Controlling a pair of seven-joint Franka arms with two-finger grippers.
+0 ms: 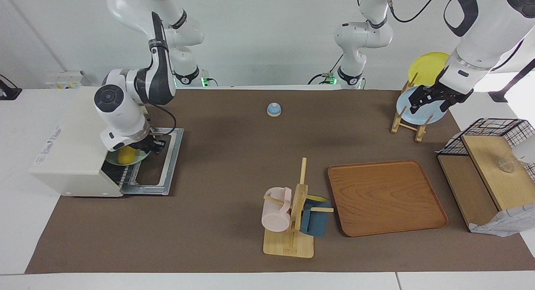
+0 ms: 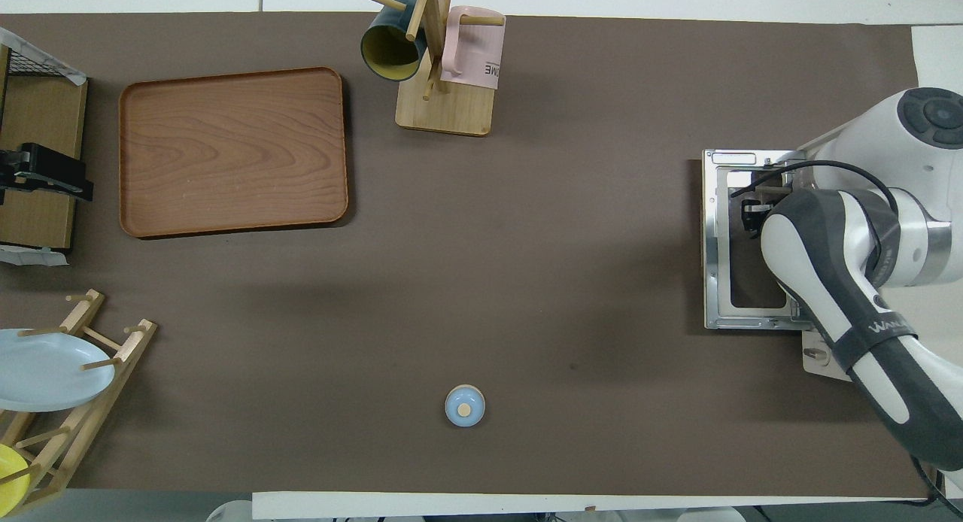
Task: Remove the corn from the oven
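Partly hidden corn (image 1: 125,155), right pincer (image 1: 151,146) over oven (image 1: 75,156) mouth

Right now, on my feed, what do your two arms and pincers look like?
Both arms are glossy white with rounded shells and dark grey to black joint caps. The right arm has a wide dark grey band on its forearm with small white lettering, and a black cable looping beside its black pincer. The left arm shows a black oval outline on its shell; its pincer is black too.
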